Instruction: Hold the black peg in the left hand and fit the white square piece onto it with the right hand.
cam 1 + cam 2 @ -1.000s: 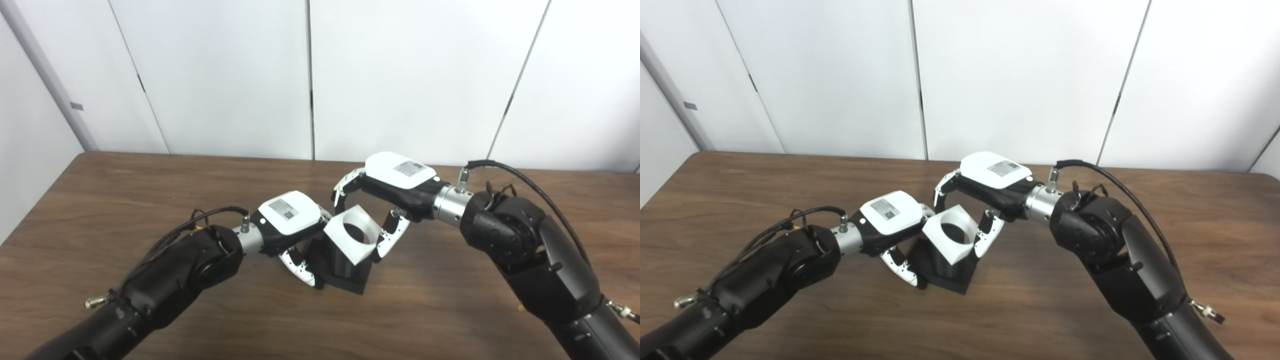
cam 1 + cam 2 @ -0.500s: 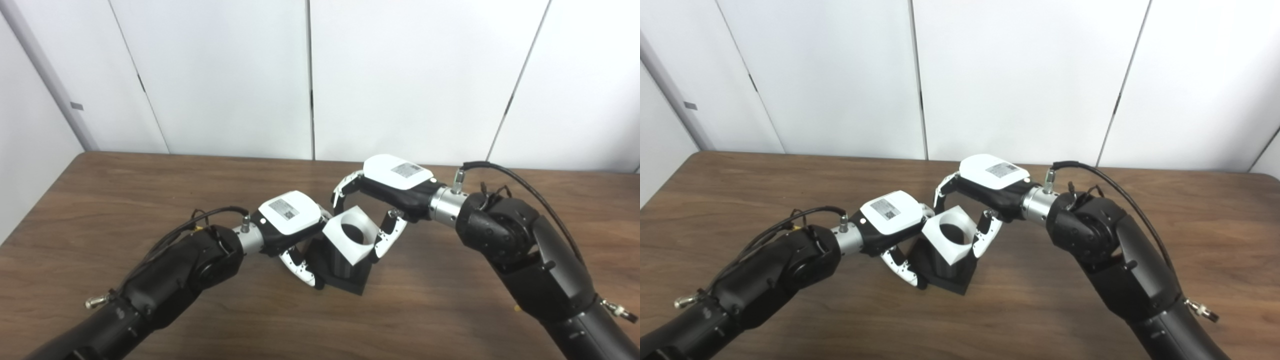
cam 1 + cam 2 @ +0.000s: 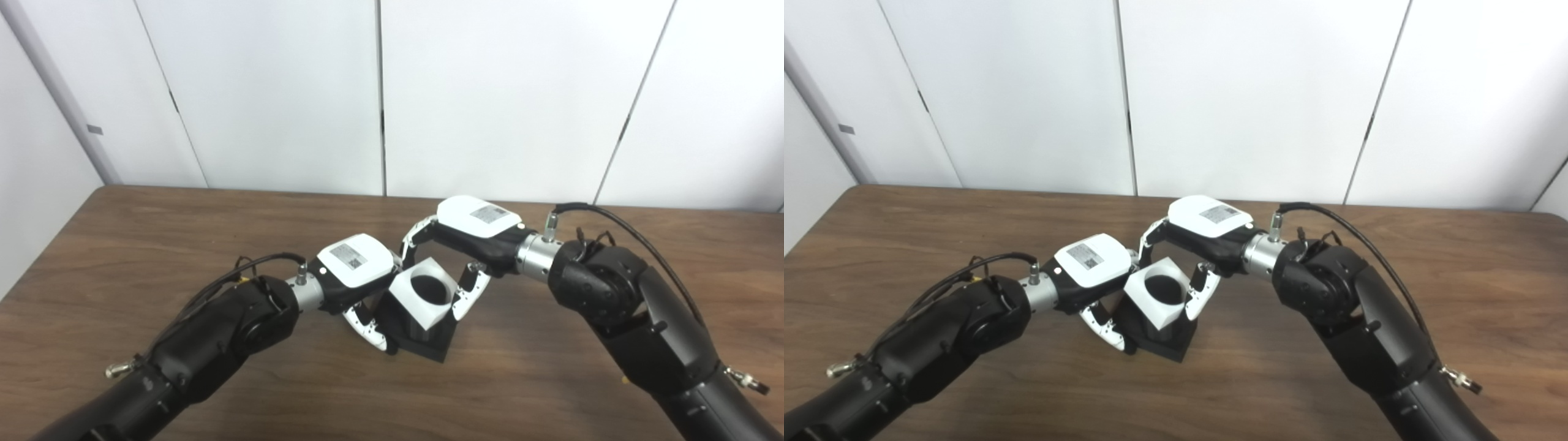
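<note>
right hand (image 3: 468, 236) gripping white square piece (image 3: 422, 297), on black peg (image 3: 429, 337), left hand (image 3: 355, 275) holding peg

I work in what looks like a plain lab room: bare white wall panels (image 3: 490, 92) stand directly behind my brown wooden table (image 3: 153, 245).

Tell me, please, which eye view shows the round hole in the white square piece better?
The left eye view, slightly: the white square piece shows its hole as a fuller dark circle between the hands. The right eye view shows the same piece and hole, with little real difference.
</note>
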Controlling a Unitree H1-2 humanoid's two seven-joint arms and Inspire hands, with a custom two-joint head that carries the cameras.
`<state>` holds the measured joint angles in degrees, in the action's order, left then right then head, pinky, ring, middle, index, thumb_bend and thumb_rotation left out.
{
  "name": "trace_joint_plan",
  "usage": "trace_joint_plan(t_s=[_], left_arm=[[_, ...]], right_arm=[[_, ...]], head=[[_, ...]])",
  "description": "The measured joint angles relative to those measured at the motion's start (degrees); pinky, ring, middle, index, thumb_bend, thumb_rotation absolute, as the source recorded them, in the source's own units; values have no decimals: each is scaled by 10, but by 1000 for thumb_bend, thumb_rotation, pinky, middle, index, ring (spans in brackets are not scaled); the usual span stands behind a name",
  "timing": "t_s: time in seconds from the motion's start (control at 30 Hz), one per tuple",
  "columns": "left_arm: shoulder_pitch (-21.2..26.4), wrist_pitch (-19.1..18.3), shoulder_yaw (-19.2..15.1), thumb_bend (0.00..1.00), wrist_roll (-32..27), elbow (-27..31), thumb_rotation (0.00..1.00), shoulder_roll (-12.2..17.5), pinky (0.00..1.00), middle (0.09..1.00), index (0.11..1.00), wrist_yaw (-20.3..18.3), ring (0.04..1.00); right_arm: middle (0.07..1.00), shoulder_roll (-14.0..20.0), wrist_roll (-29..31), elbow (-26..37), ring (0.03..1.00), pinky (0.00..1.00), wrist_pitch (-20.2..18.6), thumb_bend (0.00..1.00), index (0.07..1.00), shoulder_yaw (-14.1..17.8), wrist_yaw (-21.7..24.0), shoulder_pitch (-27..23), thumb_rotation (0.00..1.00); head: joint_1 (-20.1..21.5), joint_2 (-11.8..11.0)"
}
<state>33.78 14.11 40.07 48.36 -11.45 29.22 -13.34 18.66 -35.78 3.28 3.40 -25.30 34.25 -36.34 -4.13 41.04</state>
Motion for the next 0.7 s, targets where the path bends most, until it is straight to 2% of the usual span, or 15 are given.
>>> trace_joint_plan(t_s=[0.17, 0.4, 0.53, 0.57, 0.6, 0.7], left_arm=[[1, 0, 0, 517, 0, 0, 84, -1, 744, 819, 493, -2, 819], [1, 0, 0, 518, 0, 0, 84, -1, 755, 821, 493, -4, 828], [1, 0, 0, 518, 0, 0, 85, -2, 756, 821, 493, -4, 826], [1, 0, 0, 518, 0, 0, 84, -3, 758, 822, 493, -4, 826], [1, -1, 0, 518, 0, 0, 84, -4, 757, 823, 493, -4, 827], [1, -2, 0, 519, 0, 0, 83, -5, 749, 823, 493, -4, 826]], right_arm=[[751, 1, -19, 0, 813, 768, 0, 520, 477, -25, 23, -17, 135], [753, 3, -30, 3, 828, 814, -10, 520, 478, -38, 49, -30, 133], [776, 4, -49, 10, 825, 804, -32, 519, 494, -54, 74, -40, 154], [781, 5, -53, 11, 821, 797, -36, 707, 610, -58, 83, -43, 253], [783, 5, -55, 13, 817, 792, -39, 796, 665, -58, 87, -44, 306], [794, 10, -56, 20, 823, 802, -48, 856, 703, -59, 96, -44, 346]], head=[[-1, 2], [0, 4], [-1, 5], [-1, 5], [0, 5], [0, 6]])
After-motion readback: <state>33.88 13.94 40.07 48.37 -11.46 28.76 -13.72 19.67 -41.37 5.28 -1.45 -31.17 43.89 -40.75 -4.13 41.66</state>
